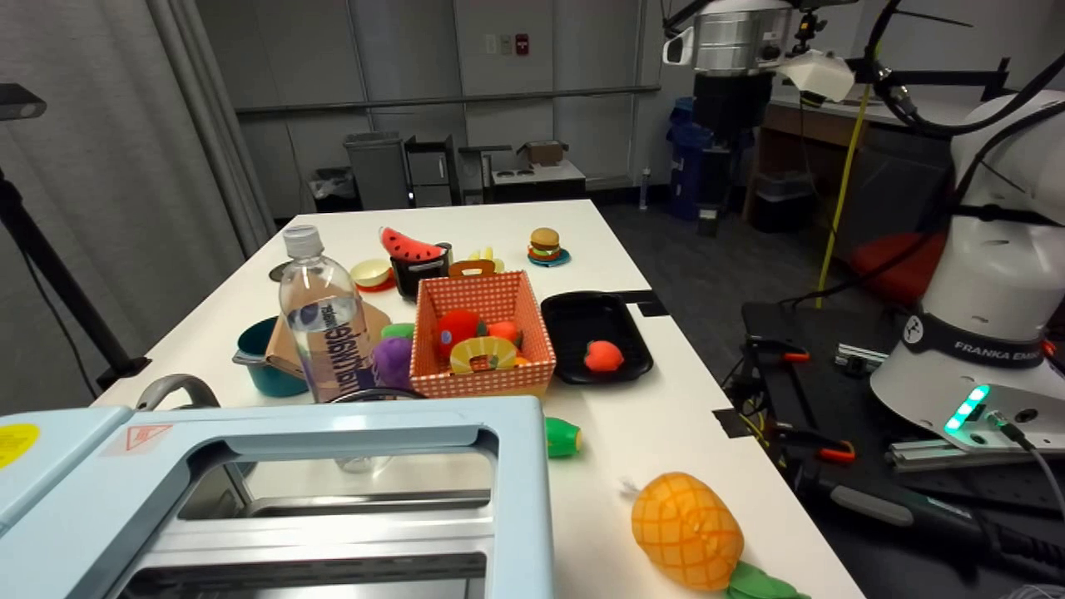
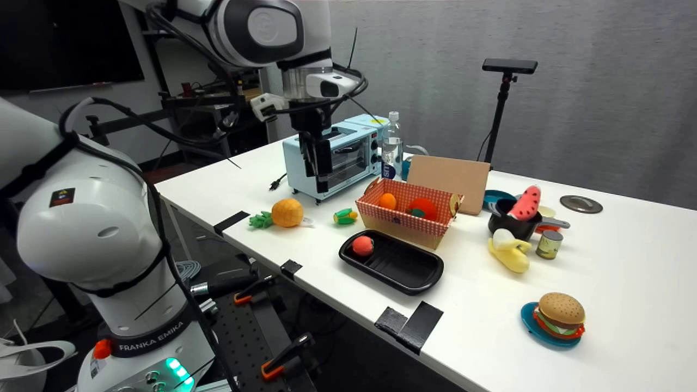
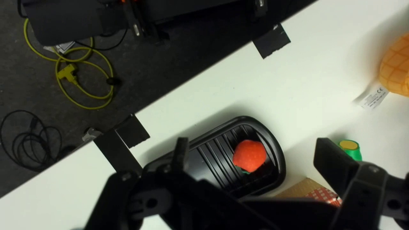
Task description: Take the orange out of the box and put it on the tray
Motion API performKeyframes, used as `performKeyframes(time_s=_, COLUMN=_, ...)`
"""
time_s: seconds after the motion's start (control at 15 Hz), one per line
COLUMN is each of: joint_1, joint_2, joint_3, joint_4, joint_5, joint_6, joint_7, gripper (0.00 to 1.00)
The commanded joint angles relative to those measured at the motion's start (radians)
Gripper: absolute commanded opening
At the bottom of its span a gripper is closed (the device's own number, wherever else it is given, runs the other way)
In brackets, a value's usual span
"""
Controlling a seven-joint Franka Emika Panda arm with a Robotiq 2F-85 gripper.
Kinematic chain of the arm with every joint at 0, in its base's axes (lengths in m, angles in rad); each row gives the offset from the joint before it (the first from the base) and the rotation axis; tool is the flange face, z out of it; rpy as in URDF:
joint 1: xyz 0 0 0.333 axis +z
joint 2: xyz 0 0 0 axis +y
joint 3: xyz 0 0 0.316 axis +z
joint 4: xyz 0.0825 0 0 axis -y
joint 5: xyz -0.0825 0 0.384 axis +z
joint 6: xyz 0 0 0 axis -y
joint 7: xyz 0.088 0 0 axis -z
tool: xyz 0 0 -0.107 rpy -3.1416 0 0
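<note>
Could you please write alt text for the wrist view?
Beyond the open claw, a small red toy fruit lies in a black tray. Part of a checked basket shows lower right, part of a pineapple toy at the right edge.

1 round orange (image 2: 387,201) in the box (image 2: 409,226) (black tray (image 2: 405,268) just beside).

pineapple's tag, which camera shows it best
The wrist view: there the white tag is largest and its printed lines show. In both exterior views it is a small pale scrap by the toy pineapple, no print visible.
</note>
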Motion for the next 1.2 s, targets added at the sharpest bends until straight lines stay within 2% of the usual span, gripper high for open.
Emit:
performKeyframes(time_s=0.0, joint_1=-0.008, joint_2=0.247, joint_3=0.052, joint_4=0.160, joint_5=-0.040, joint_6=0.097, joint_7=0.043, gripper=1.00)
performKeyframes(time_s=0.07, joint_1=0.007, joint_2=0.107, joint_3=0.020, joint_4=0.058, joint_5=-0.015, joint_6=0.066, joint_7=0.013, gripper=1.00)
performKeyframes(time_s=0.2, joint_1=0.012, joint_2=0.202, joint_3=0.031, joint_4=0.115, joint_5=-0.019, joint_6=0.098, joint_7=0.021, gripper=1.00)
performKeyframes(time_s=0.33, joint_1=0.014, joint_2=0.247, joint_3=0.032, joint_4=0.144, joint_5=-0.020, joint_6=0.100, joint_7=0.023, gripper=1.00)
performKeyframes(time_s=0.67, joint_1=0.003, joint_2=0.254, joint_3=0.040, joint_4=0.155, joint_5=-0.049, joint_6=0.086, joint_7=0.043, gripper=1.00)
performKeyframes(time_s=1.13, joint_1=0.003, joint_2=0.264, joint_3=0.041, joint_4=0.172, joint_5=-0.089, joint_6=0.007, joint_7=0.039, gripper=1.00)
